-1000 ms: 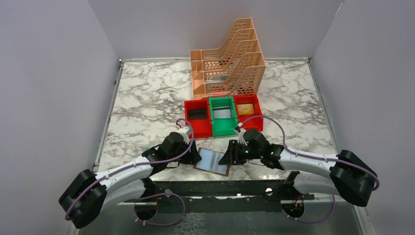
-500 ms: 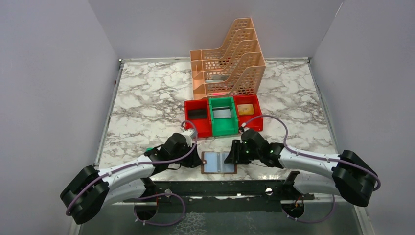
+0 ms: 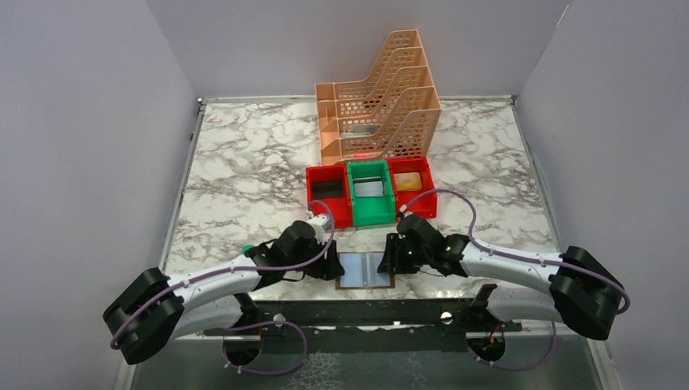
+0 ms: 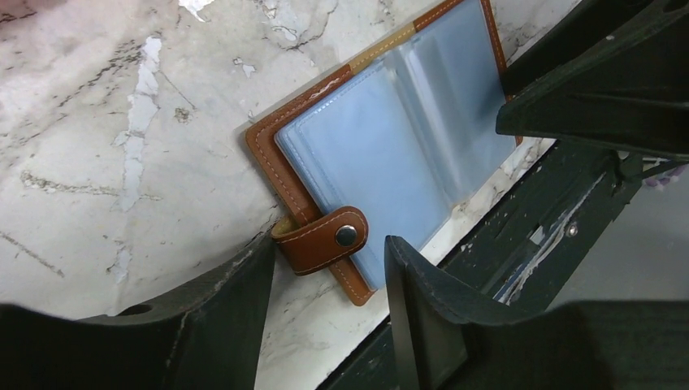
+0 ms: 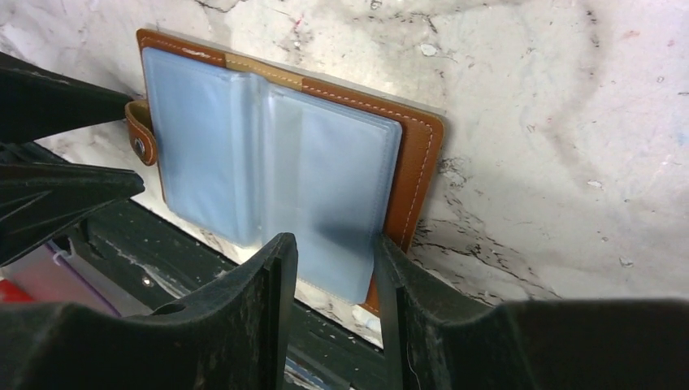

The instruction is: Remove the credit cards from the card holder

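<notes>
Currently: card holder (image 3: 365,270) open flat on table (image 3: 244,179), between the two claws, grey-blue sleeves facing up. Left claw (image 4: 331,248) spread, fingers straddling snap tab (image 5: 140,140), tab right at one finger, clear of the other. Right claw (image 5: 333,241) spread too, fingers apart over holder's opposite half, sleeve edge in the gap; can't tell if touching. Credit cards: can't make out inside sleeves. Green bin (image 3: 370,199) just beyond both claws.

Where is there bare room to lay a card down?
Bare marble lies left of the peach rack and bins, and right of them. The near edge is crowded: left gripper and right gripper flank the card holder.
</notes>
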Available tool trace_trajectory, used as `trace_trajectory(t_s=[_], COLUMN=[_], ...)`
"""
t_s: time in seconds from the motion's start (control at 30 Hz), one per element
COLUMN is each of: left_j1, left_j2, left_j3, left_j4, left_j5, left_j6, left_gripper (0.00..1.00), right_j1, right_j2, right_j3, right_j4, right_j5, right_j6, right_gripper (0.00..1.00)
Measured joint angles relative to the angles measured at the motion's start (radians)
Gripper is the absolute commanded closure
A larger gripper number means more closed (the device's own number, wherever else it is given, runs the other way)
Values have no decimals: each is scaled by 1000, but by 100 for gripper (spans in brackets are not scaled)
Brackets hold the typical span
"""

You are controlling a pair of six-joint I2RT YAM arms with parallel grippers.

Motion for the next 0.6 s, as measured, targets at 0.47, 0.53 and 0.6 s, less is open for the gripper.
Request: trace_trajectory(t_s=[0.47,0.53,0.6], left_j1=[-71,-74,-76], left_j2=[111,111,111], left_j3=[29,30,29], left_j4=[52,52,52], left_j5=[-15,-20,-26], left_j6=[22,22,22], left_gripper=[67,67,68], right_j1=[0,0,0], right_j2=[6,-4,-14], right_j3=[-3,-3,-3], right_j4=[0,0,0], right_j5=[-4,-6,-13], right_j6=[-16,-17,-17], right_gripper=[90,90,89])
